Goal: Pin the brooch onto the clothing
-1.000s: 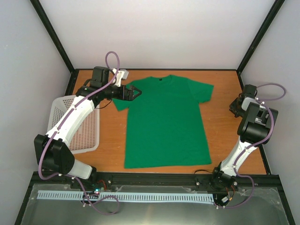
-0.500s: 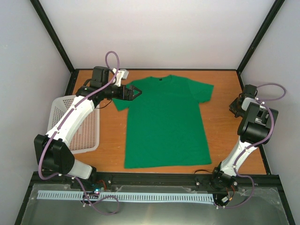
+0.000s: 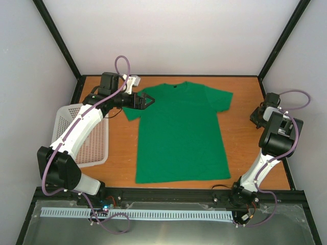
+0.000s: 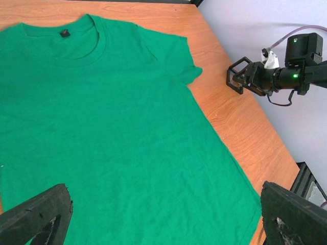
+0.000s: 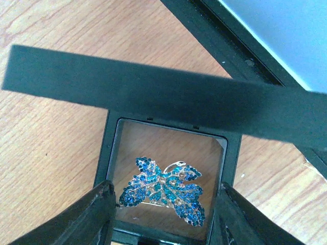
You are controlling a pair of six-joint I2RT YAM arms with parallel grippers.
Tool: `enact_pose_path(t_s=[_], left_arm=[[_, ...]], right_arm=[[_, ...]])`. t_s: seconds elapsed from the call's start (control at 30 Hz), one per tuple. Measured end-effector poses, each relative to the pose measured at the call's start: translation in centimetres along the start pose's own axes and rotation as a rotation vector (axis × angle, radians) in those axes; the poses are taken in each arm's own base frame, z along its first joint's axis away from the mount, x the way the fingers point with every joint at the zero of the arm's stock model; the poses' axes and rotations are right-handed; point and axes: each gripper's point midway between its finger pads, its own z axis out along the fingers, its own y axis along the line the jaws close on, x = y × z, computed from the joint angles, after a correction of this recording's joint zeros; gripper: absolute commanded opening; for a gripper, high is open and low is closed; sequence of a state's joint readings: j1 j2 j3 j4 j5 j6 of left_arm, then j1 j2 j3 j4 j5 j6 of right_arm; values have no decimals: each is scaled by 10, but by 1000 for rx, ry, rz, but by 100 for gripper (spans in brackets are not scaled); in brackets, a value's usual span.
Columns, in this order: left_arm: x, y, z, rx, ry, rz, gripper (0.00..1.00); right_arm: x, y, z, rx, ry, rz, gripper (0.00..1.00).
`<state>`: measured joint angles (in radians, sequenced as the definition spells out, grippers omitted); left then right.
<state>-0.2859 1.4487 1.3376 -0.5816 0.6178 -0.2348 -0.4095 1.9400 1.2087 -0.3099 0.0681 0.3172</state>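
Right fingers, apart, straddle blue jewelled butterfly-shaped brooch inside black square box; closing might catch the box rim instead.

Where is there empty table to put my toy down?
Bare table lies between the green T-shirt and the right arm. Another strip runs between the shirt and the white basket. Crowded: the right edge, where the right gripper hovers over the black box holding the brooch, and the shirt's left shoulder under the left gripper.

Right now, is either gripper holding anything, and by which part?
Nothing is held: the left gripper hangs open over the T-shirt; the right gripper straddles the brooch in its black box, jaws apart, not closed on it.
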Motion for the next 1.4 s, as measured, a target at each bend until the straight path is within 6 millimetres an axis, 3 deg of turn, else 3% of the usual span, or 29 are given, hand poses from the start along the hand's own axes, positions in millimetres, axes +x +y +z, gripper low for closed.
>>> enact_pose_path(t_s=[0.53,1.1,1.27,1.4], left_arm=[[-1,-2,0,8,-3,-3,100],[-1,-3,0,16,-2,-5,100],[-1,-3,0,16,-2,-5,100],[0,-3,0,16,0,-6,100]], right_arm=[[1,-2,0,6,2,-21,40],[3,2,-12,-20,17,-59,39],[1,5,-20,-35,15,-72,40],[-6,12,-37,-61,-14,-100,40]])
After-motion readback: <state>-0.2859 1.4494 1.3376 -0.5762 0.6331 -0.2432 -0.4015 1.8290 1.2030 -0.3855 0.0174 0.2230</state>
